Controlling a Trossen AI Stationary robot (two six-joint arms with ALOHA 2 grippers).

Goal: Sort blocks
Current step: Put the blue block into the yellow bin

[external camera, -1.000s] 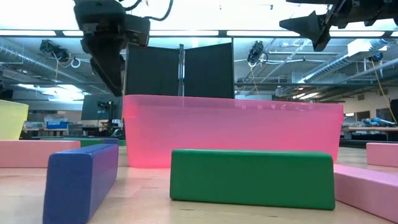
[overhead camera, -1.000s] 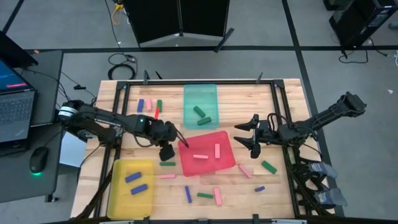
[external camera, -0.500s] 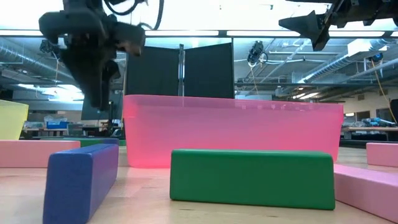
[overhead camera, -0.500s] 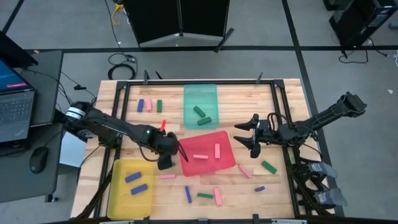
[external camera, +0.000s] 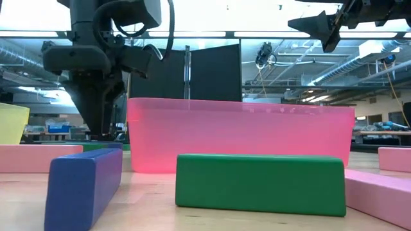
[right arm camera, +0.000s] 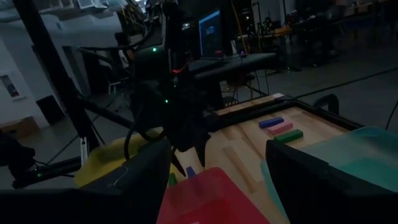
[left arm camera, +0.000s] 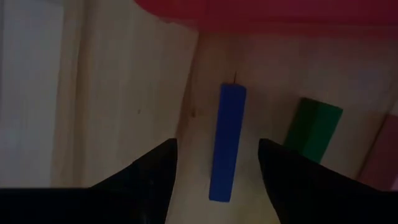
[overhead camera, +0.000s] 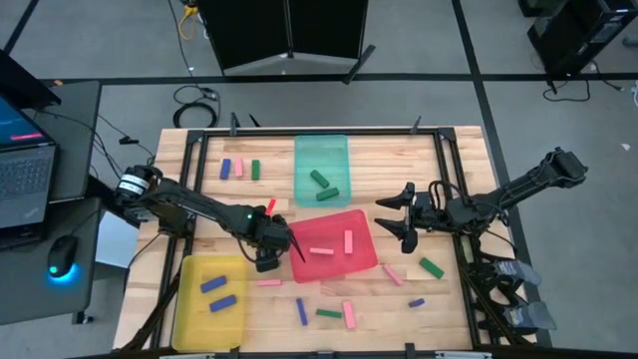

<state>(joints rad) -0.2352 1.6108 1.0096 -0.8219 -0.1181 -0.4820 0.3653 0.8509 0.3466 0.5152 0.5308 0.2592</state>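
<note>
Your left pincer [overhead camera: 266, 261] is hovering low over the pale wooden slatted counter [overhead camera: 399, 160], just beside the near-left corner of the flat red plastic tray [overhead camera: 364, 251], and its two dark fingers [left arm camera: 155, 180] are standing apart with nothing between them. In the left wrist view you are looking past those fingers at a blue rectangular block [left arm camera: 227, 142] lying flat on the wood, with a green rectangular block [left arm camera: 313, 129] just beside it and the red tray's edge beyond. Your right pincer [overhead camera: 404, 214] is waiting in the air just off the right side of the red tray, jaws spread wide and gripping nothing. Two pink bars [overhead camera: 321, 250] are lying inside the red tray, two green bars [overhead camera: 319, 179] inside the translucent teal tray [overhead camera: 321, 145] at the far side, and two blue bars [overhead camera: 212, 284] inside the yellow tray [overhead camera: 189, 319] at the near left. A blue, a pink and a green bar [overhead camera: 239, 169] are sitting side by side near the far-left corner, and more loose blocks [overhead camera: 339, 313] are lying scattered along the counter's near edge. In the low view a green block [external camera: 260, 183] is resting in front of the red tray.
</note>
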